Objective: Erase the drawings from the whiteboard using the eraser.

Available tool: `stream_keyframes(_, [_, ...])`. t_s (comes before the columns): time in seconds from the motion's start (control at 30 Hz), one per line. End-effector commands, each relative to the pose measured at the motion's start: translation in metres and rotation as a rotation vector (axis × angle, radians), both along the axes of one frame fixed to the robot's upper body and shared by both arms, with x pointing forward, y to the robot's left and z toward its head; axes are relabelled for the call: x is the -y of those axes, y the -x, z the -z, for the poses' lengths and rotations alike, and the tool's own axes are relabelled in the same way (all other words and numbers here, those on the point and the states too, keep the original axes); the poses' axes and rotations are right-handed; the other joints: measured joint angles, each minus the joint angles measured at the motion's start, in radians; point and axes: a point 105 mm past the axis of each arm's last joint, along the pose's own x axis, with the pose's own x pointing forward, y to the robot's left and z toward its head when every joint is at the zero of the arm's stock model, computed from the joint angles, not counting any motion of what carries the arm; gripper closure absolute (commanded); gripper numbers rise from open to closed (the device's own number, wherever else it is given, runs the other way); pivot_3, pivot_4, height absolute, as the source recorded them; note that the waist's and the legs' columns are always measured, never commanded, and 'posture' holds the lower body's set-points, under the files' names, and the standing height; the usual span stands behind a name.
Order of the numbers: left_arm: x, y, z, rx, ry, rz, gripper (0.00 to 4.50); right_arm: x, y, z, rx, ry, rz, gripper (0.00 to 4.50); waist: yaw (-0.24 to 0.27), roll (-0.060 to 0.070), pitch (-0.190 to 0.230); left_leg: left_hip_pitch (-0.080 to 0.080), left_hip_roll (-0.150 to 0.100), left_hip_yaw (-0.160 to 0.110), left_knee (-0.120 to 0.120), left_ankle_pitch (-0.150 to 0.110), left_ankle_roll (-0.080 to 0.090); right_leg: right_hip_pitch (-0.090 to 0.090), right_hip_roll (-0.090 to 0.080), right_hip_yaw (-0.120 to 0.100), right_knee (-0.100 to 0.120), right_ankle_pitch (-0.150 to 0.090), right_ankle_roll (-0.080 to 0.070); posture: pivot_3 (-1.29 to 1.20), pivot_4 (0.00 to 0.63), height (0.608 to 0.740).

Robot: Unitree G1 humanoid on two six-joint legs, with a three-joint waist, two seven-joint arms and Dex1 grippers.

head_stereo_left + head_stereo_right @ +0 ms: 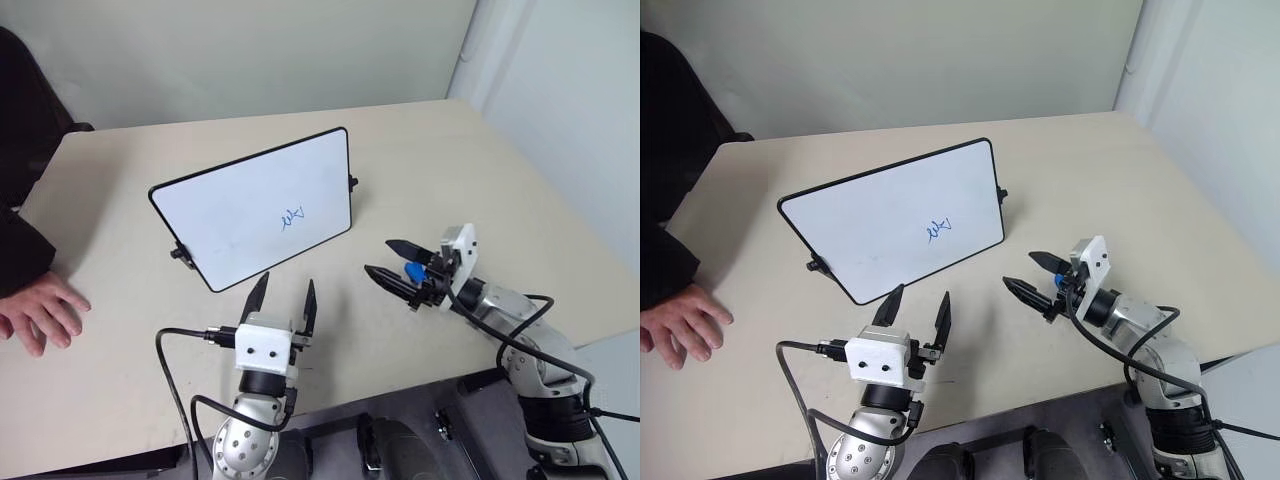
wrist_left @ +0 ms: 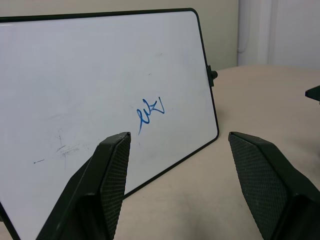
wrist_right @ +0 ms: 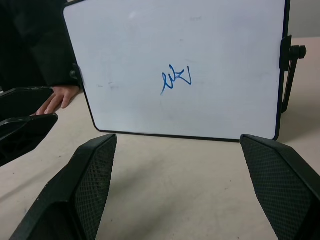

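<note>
The whiteboard (image 1: 235,205) stands tilted back on the tan table, its face toward me. The drawings (image 1: 291,217), a small blue scribble, sit right of its middle and also appear in the wrist views (image 2: 150,111) (image 3: 175,79). My left gripper (image 1: 288,283) is open, pointing at the board's lower edge from just in front of it. My right gripper (image 1: 379,256) is open to the right of the board, pointing left toward it. The eraser (image 1: 411,271), a small blue block, lies on the table beneath the right gripper, seen through the gap between its fingers.
A person's hand (image 1: 40,310) rests flat on the table at the left, with a dark sleeve behind it. The table's front edge runs just under my arms. A pale wall rises beyond the far edge.
</note>
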Motion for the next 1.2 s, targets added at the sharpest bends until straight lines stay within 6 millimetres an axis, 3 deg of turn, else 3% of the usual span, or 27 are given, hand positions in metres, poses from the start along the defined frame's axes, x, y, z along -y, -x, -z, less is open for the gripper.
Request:
stream_keyframes(0.03, [0.008,0.003,-0.01,0.039,0.039,0.018,1.08,0.0,0.004,-0.012,0.045,-0.006,-0.012,0.33,0.0,0.0,0.0,0.0,0.0,0.0,0.0,0.0,0.0,0.0,0.0,0.0,0.0,0.0,0.0,0.0,0.15,0.74])
stream_keyframes(0.27, [0.01,0.003,-0.01,0.039,0.04,0.021,1.08,0.007,0.003,-0.01,0.019,0.031,0.001,0.33,0.0,0.0,0.0,0.0,0.0,0.0,0.0,0.0,0.0,0.0,0.0,0.0,0.0,0.0,0.0,0.0,0.15,0.74])
stream_keyframes(0.53, [0.011,0.004,-0.007,0.028,0.055,0.023,1.08,0.032,0.0,-0.008,-0.085,0.158,0.066,0.16,0.001,0.0,0.0,0.0,-0.001,0.0,0.0,0.0,0.0,0.001,0.0,0.001,0.0,-0.001,0.001,0.0,0.15,0.74])
stream_keyframes(0.77, [0.015,0.006,-0.006,0.021,0.068,0.029,1.08,0.055,-0.018,0.014,-0.253,0.358,0.177,0.16,0.0,0.0,0.0,0.0,-0.002,0.001,0.0,0.0,0.0,0.001,0.0,0.003,0.0,-0.001,0.002,0.0,0.15,0.74])
stream_keyframes(0.93, [0.015,0.008,-0.006,0.021,0.073,0.023,1.08,0.054,-0.028,0.026,-0.358,0.439,0.182,0.16,0.0,0.0,0.0,0.001,-0.003,0.001,0.0,0.0,0.0,0.0,0.0,0.004,0.001,-0.001,0.003,0.0,0.15,0.74])
stream_keyframes(1.2, [0.014,0.01,-0.008,0.029,0.071,0.008,1.08,0.058,-0.042,0.031,-0.368,0.485,0.236,0.16,0.002,0.0,0.0,0.001,-0.004,0.001,0.0,-0.002,0.003,0.0,0.0,0.008,0.001,-0.004,0.007,0.0,0.15,0.74])
